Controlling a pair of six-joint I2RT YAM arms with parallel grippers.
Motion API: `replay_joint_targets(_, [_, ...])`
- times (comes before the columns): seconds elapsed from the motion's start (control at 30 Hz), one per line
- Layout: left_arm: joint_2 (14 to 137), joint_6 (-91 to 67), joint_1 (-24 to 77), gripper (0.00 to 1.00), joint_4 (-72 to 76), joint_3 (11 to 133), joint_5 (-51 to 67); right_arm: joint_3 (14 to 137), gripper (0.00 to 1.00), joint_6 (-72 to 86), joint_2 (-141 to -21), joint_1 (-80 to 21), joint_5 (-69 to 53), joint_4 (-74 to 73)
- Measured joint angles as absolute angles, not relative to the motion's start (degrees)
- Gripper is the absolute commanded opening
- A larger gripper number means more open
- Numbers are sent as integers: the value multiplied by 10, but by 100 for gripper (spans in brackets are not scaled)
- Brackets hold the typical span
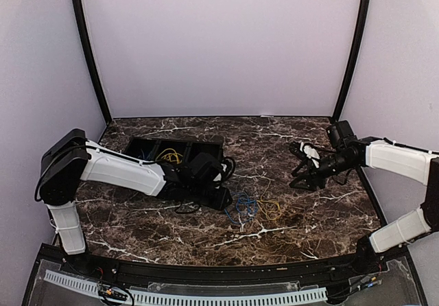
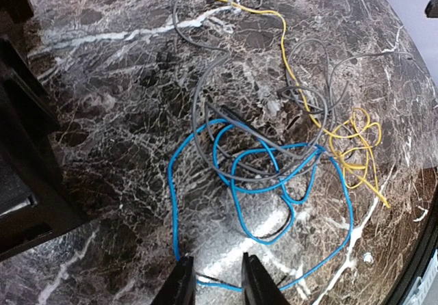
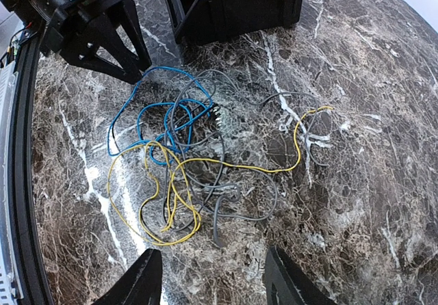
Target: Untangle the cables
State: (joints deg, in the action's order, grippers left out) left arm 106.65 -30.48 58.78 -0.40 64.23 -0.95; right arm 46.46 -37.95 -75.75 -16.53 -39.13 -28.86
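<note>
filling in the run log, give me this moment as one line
left gripper: jaws open over blue cable | right gripper: jaws open, empty | yellow cable, grey cable: tangled with blue

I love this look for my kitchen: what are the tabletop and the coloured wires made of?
The tabletop looks like polished dark marble, or a printed imitation: white veins, glossy glare. The blue cable and yellow cable look like thin wire in smooth plastic sheathing: uniform bright colour, limp loops.
</note>
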Motion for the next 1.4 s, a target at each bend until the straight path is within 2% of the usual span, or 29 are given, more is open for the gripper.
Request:
replay_joint_targets(0.13, [1096,-321,588,15,10,641,-11,465,54,-381,-757,-166,-391,-289])
replay_joint_targets(0.27, [1113,-327,588,1,13,641,-16,465,53,-382,-757,-166,-391,-289])
replay_joint_targets(0.3, [1114,-329,588,0,13,641,-17,465,53,-383,-757,-166,-391,-289])
replay_joint_targets(0.57, [1114,-330,588,0,12,643,-38,465,53,-385,-762,-177,-391,-291])
replay_joint_targets(0.67, [1105,-330,588,9,8,642,-46,465,53,-385,-767,-184,-391,-292])
replay_joint_targets(0.77, [1080,-331,588,23,7,637,-59,465,53,-385,-770,-187,-391,-292])
replay_joint_targets(0.97, [1049,-332,588,34,19,624,-73,465,53,-385,-771,-190,-391,-293])
replay_joint_targets(1.13, [1063,-341,586,34,19,627,-69,467,55,-385,-774,-198,-389,-294])
replay_joint_targets(1.27, [1092,-352,582,27,18,629,-58,479,60,-388,-774,-214,-387,-298])
replay_joint_targets(1.4, [1108,-356,578,21,22,629,-43,492,61,-401,-775,-244,-378,-301])
